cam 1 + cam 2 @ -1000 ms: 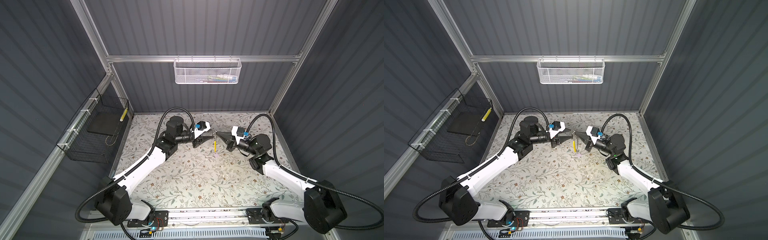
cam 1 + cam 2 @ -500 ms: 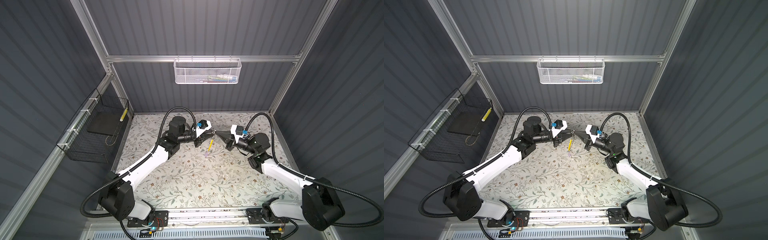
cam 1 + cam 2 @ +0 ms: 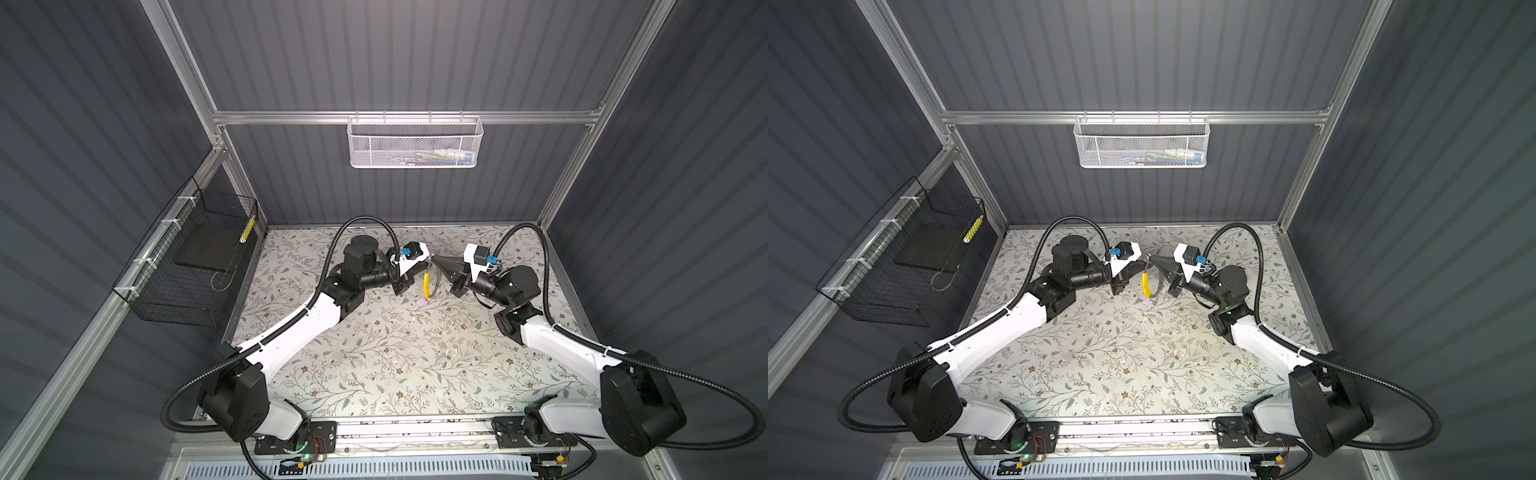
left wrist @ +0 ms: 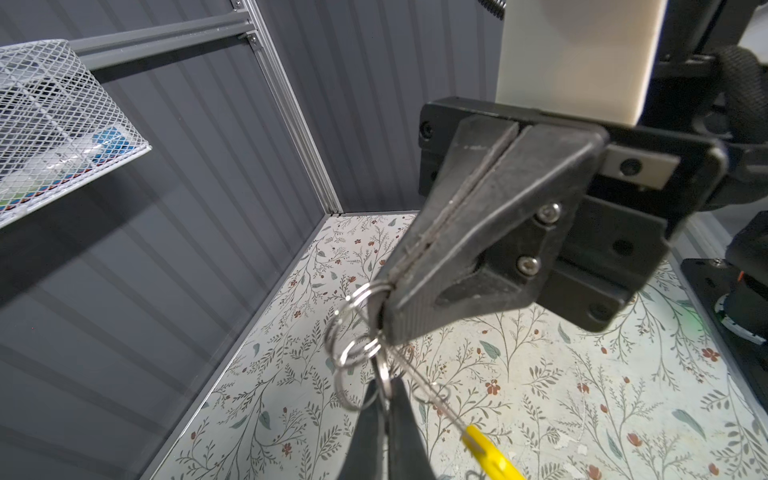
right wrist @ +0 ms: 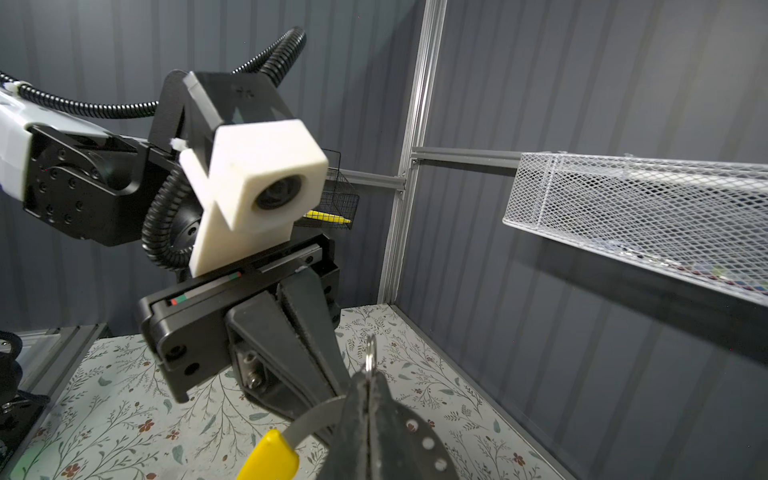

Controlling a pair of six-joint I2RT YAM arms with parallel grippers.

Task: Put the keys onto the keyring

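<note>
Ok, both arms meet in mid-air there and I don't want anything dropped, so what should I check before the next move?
1. Left end effector shut on the small rings: ok.
2. Right end effector shut on that ring cluster too: ok.
3. Keyring hanging below the tips, yellow tag attached: ok.
4. Lilac tag hanging free rather than lying on the table: cannot tell.
5. Key threaded onto the keyring: cannot tell.
</note>
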